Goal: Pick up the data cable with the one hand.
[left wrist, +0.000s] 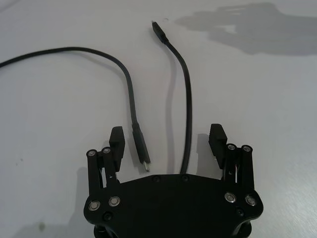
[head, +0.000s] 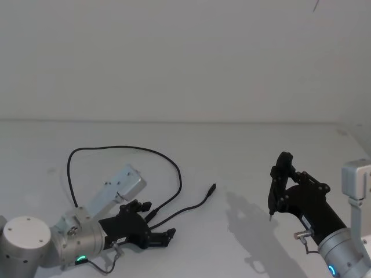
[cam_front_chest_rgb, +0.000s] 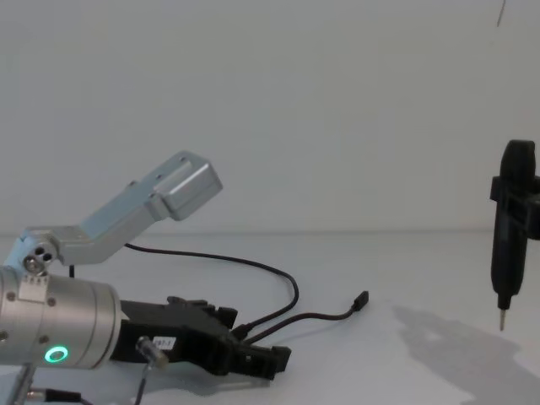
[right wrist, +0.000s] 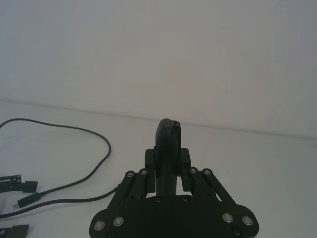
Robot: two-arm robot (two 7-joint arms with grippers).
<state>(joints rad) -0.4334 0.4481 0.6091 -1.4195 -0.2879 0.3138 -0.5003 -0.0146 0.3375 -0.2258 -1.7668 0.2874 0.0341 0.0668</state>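
Left tool (left wrist: 167, 141), jaws apart, sits low on bench (head: 243, 150) at 7 o'clock, straddling two cable (left wrist: 189, 109) strands, apparently placed to clamp them. Right tool (right wrist: 168, 134), fingers together, hangs clear at 4 o'clock.

left gripper (left wrist: 167, 135) black, white label (cam_front_chest_rgb: 163, 343) | wrist (cam_front_chest_rgb: 63, 321) silver, green ring (cam_front_chest_rgb: 56, 354)

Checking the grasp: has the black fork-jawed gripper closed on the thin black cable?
No, the left gripper is open, with the data cable lying between its jaws.
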